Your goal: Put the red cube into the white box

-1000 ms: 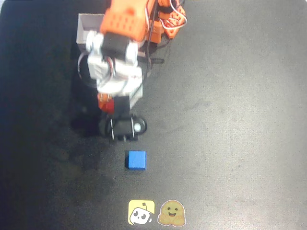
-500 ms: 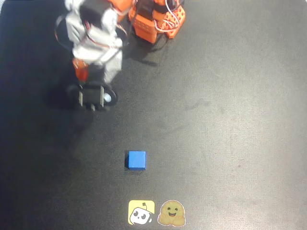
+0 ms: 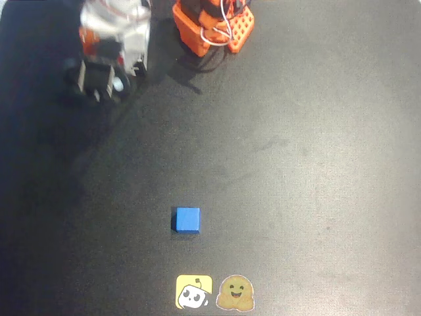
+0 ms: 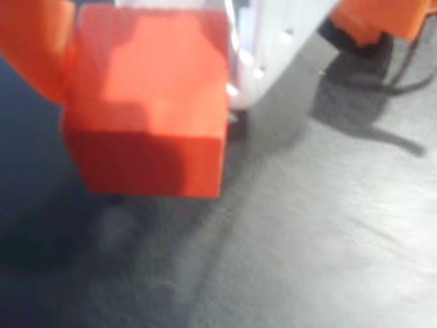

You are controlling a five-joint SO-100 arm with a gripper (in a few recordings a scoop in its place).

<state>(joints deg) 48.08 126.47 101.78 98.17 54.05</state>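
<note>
Wrist view: the red cube [image 4: 147,102] sits large in the upper left of the frame, clamped by the gripper [image 4: 147,75] — an orange finger [image 4: 34,41] presses its left face, a glossy white one [image 4: 273,41] its right. Cube faces are flat and matte, edges crisp, the lower face in shade. It hangs above the mat [image 4: 307,239], its soft shadow spread below on the lower left.

Overhead view: the gripper [image 3: 99,56] is at the upper left of the frame, blurred; white shell, a sliver of orange-red at its left side, a black blocky camera mount below it. The arm's base [image 3: 214,23] — orange plastic with a perforated face and looping white wires — stands at top centre.

The mat [image 3: 296,164] is dark, faintly grainy, with dull smudges. A blue cube [image 3: 187,219], square and matte, lies low at centre, well apart from the gripper. Just below it, at the bottom edge, two flat stickers [image 3: 214,292] side by side: one yellow rounded square, one tan smiling blob
</note>
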